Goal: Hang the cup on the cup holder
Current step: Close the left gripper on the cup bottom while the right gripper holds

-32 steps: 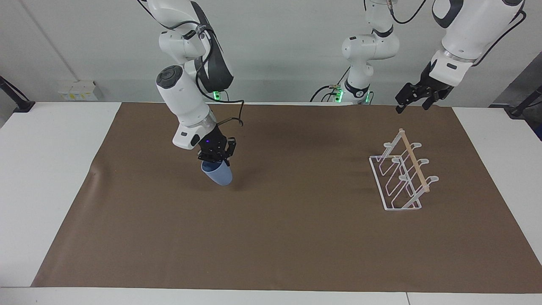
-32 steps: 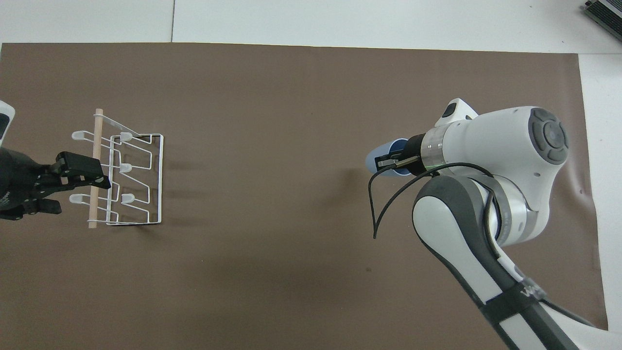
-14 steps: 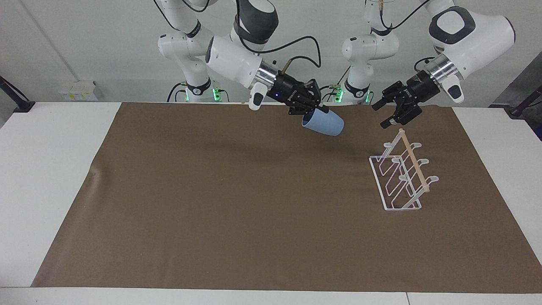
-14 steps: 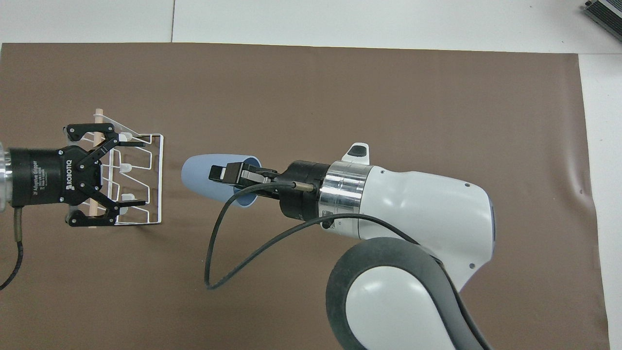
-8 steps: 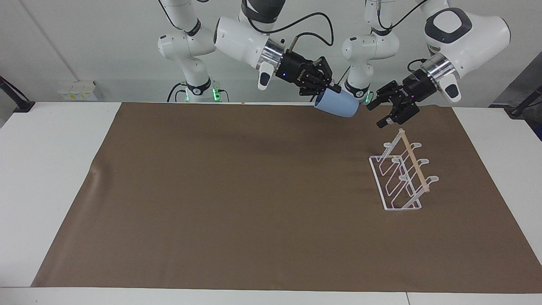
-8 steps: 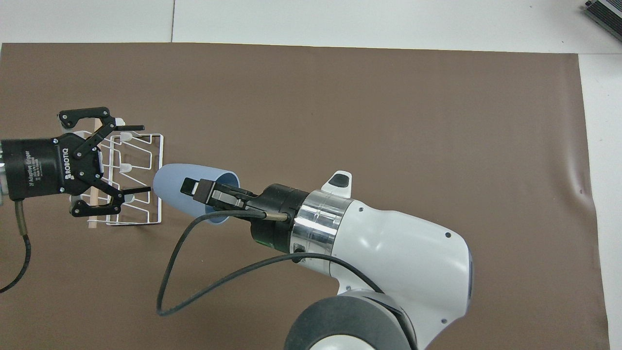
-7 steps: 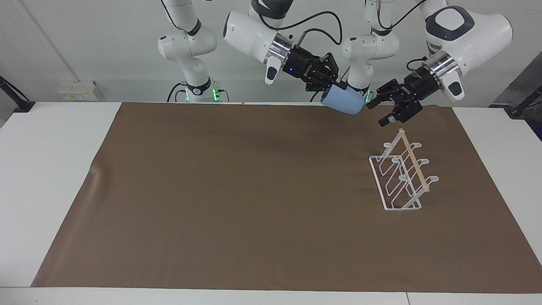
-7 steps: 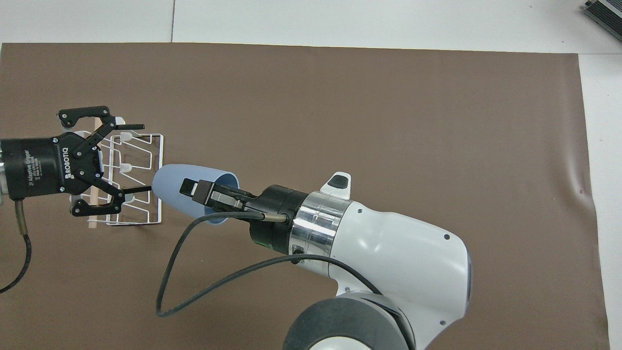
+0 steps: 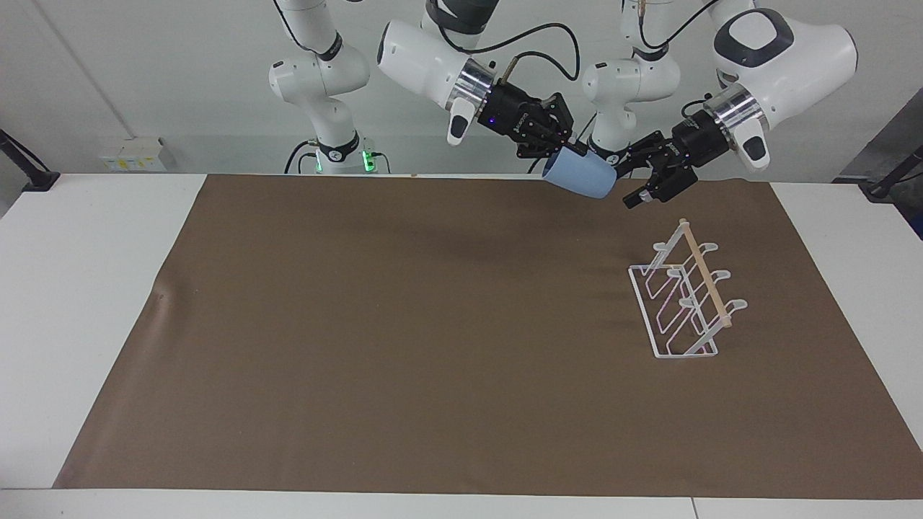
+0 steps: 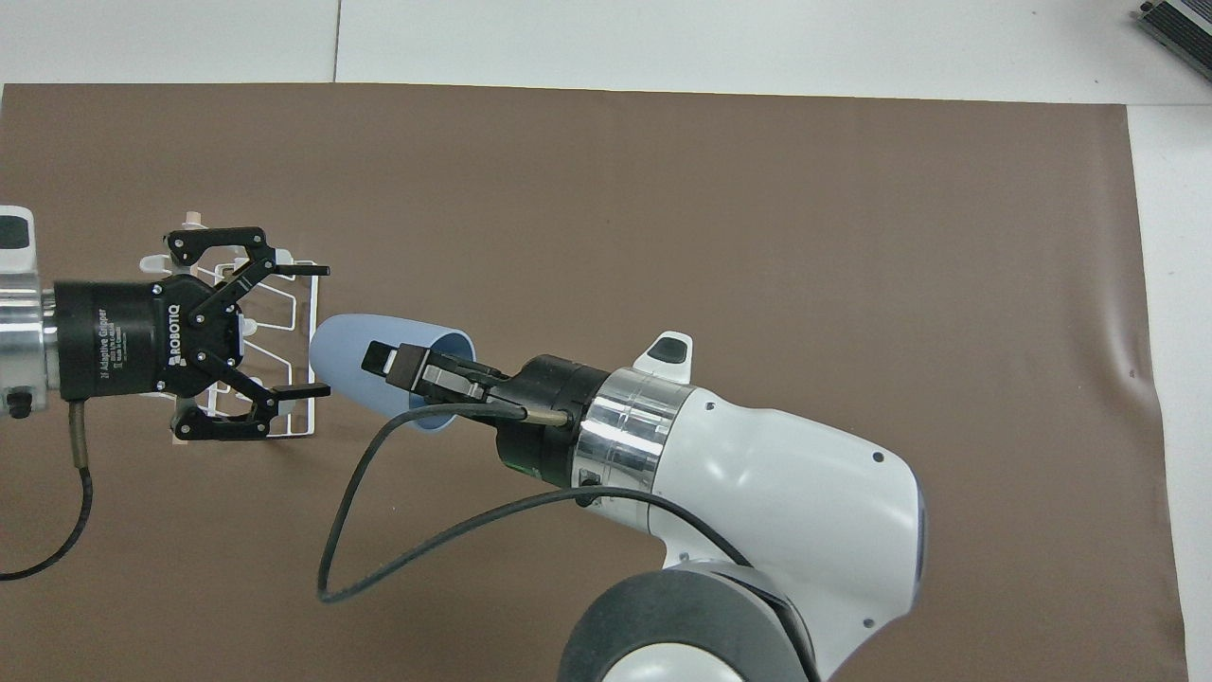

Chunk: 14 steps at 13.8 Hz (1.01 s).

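The light-blue cup (image 9: pixel 580 176) hangs in the air, tipped on its side, with its base toward the left arm's end of the table. My right gripper (image 9: pixel 564 148) is shut on the cup's rim, one finger inside the cup (image 10: pixel 350 365). My left gripper (image 9: pixel 629 184) is open, its fingers on either side of the cup's base, not closed on it. In the overhead view the left gripper (image 10: pixel 322 330) covers most of the white wire cup holder (image 10: pixel 295 303). The cup holder (image 9: pixel 685 295) stands on the mat toward the left arm's end, with nothing on its pegs.
A brown mat (image 9: pixel 433 324) covers most of the white table (image 9: pixel 72 288). The two arm bases stand at the robots' edge. A dark device (image 10: pixel 1179 24) lies at the table's farthest corner, toward the right arm's end.
My right gripper lifted the cup off the mat and carried it toward the left arm's end. My left gripper turned and moved in, open, around the cup's base.
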{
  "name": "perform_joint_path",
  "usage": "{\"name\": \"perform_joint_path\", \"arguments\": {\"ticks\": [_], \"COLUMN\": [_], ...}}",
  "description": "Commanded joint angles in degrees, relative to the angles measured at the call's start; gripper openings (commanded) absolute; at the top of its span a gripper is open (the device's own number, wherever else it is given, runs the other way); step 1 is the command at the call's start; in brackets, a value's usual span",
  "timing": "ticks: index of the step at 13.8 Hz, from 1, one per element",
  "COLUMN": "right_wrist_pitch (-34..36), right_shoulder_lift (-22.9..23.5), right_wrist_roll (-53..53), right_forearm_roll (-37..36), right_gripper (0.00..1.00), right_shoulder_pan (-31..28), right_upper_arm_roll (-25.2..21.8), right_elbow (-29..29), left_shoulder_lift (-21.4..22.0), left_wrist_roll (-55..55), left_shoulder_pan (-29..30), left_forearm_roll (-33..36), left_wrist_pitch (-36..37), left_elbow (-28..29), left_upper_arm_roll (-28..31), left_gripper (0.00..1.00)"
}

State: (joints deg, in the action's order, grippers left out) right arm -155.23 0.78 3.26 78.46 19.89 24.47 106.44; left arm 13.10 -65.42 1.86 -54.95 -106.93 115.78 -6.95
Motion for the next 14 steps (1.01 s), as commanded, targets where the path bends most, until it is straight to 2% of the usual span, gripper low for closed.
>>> {"name": "perform_joint_path", "arguments": {"ticks": [1, 8, 9, 10, 11, 12, 14], "right_wrist_pitch": [-0.25, -0.25, -0.25, -0.25, -0.25, -0.25, -0.25], "right_shoulder_lift": [-0.43, -0.43, -0.43, -0.43, -0.43, -0.43, -0.43], "right_wrist_roll": [0.61, 0.61, 0.61, 0.61, 0.61, 0.61, 0.61], "right_forearm_roll": [1.52, 1.52, 1.52, 1.52, 1.52, 1.52, 1.52], "right_gripper": [0.0, 0.0, 0.0, 0.0, 0.0, 0.0, 0.0], "right_shoulder_pan": [-0.29, -0.38, -0.38, -0.38, -0.38, -0.29, -0.38], "right_upper_arm_roll": [0.4, 0.4, 0.4, 0.4, 0.4, 0.4, 0.4], "right_elbow": [0.53, 0.79, 0.79, 0.79, 0.88, 0.79, 0.88], "left_shoulder_lift": [1.14, 1.31, 1.49, 1.92, 1.93, 1.93, 2.01], "left_wrist_roll": [-0.14, -0.23, -0.49, -0.41, 0.29, 1.51, 2.58], "left_shoulder_pan": [-0.81, -0.81, -0.89, -0.98, -0.63, -0.28, -0.1], "left_forearm_roll": [0.02, 0.11, 0.11, 0.11, 0.2, 0.29, 0.29], "left_wrist_pitch": [0.15, -1.09, -1.0, -1.0, -0.83, -0.39, -0.13], "left_elbow": [0.76, 1.37, 1.46, 2.07, 2.16, 2.16, 2.16], "left_upper_arm_roll": [-0.51, -1.84, -2.62, -2.8, -2.81, -2.81, -2.72], "left_gripper": [1.0, 1.0, 0.96, 0.65, 0.16, 0.0, 0.0]}}
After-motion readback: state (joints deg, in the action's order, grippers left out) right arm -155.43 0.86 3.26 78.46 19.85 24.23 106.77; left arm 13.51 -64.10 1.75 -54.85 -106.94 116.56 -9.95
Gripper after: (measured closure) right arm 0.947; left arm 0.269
